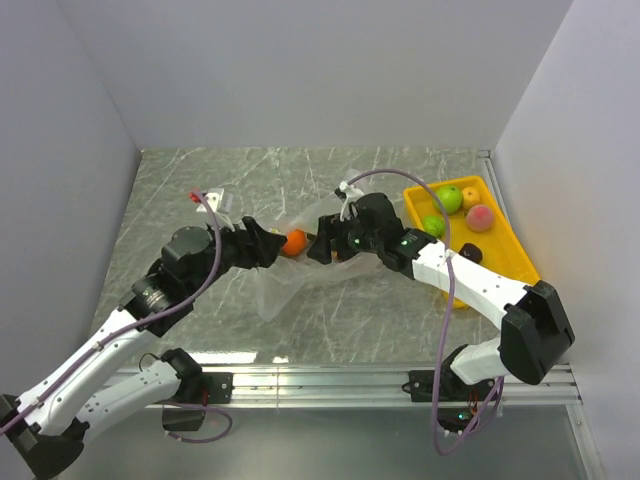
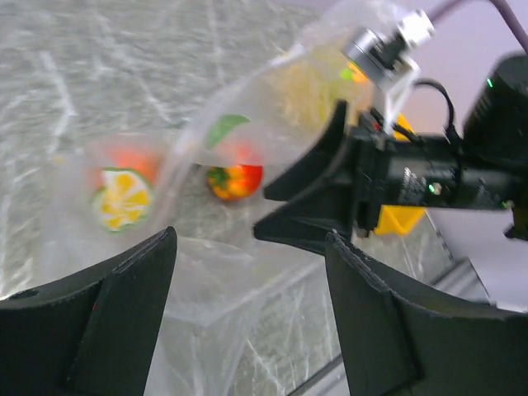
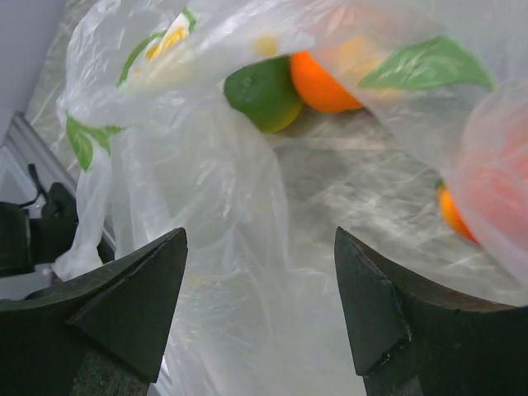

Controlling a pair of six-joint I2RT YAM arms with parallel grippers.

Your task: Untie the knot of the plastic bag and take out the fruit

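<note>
The clear plastic bag point(image 1: 283, 292) lies crumpled mid-table, printed with leaves and citrus slices. An orange fruit point(image 1: 294, 241) shows inside it, between my two grippers. My left gripper point(image 1: 271, 244) is open just left of the orange, its jaws wide over loose film point(image 2: 214, 280). My right gripper point(image 1: 319, 247) is open just right of it, facing the left one. In the right wrist view the bag point(image 3: 206, 214) hangs before the open gripper point(image 3: 260, 233), with a green lime point(image 3: 264, 95) and an orange point(image 3: 326, 82) inside. I cannot make out the knot.
A yellow tray point(image 1: 515, 250) sits at the right with a green apple point(image 1: 449, 198), a peach point(image 1: 480, 217) and another green fruit point(image 1: 432, 226). White walls close in the back and both sides. A metal rail point(image 1: 330, 378) runs along the near edge.
</note>
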